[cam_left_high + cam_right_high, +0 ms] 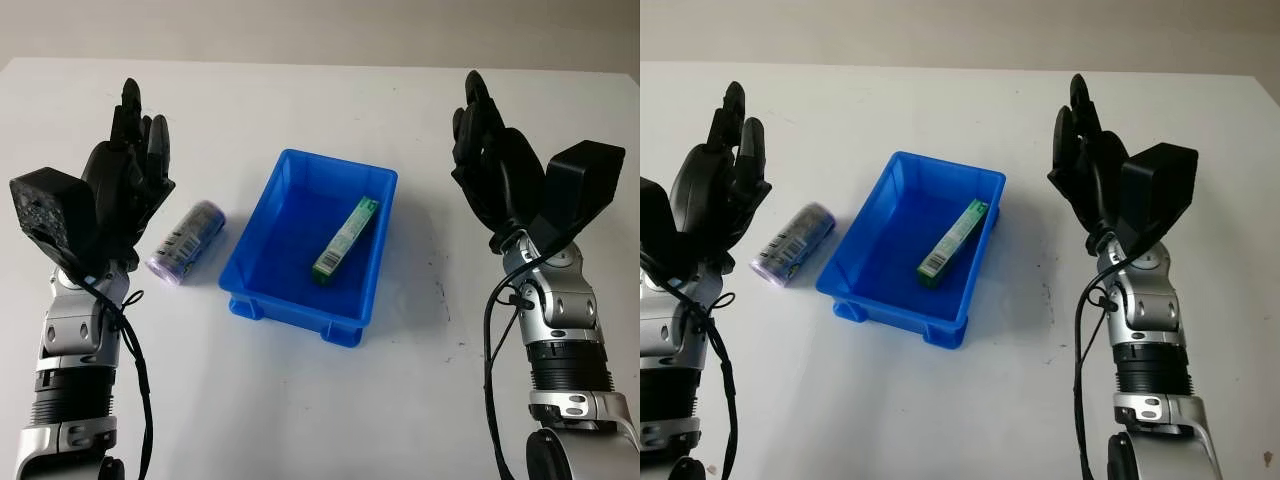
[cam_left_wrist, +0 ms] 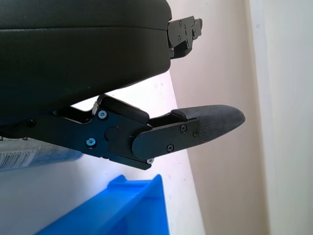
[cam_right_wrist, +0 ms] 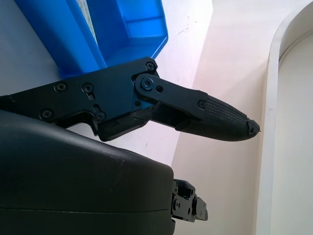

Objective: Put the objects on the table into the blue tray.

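**One box in the tray, one can beside it**

A blue rectangular plastic tray (image 1: 292, 262) sat in the middle of the white table (image 1: 300, 400). A slim green and white carton (image 1: 346, 238) lay slantwise on the tray's floor. A purple cylindrical can (image 1: 185, 243) lay on its side on the table just left of the tray. The black left hand (image 1: 128, 185) was raised beside the can, open and empty. The black right hand (image 1: 490, 165) was raised to the right of the tray, likewise open and empty.

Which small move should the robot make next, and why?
Probably lower the open left robot hand onto the purple can. The can lies on its side on the table, outside the blue tray, right beside that hand; the green box is already inside.
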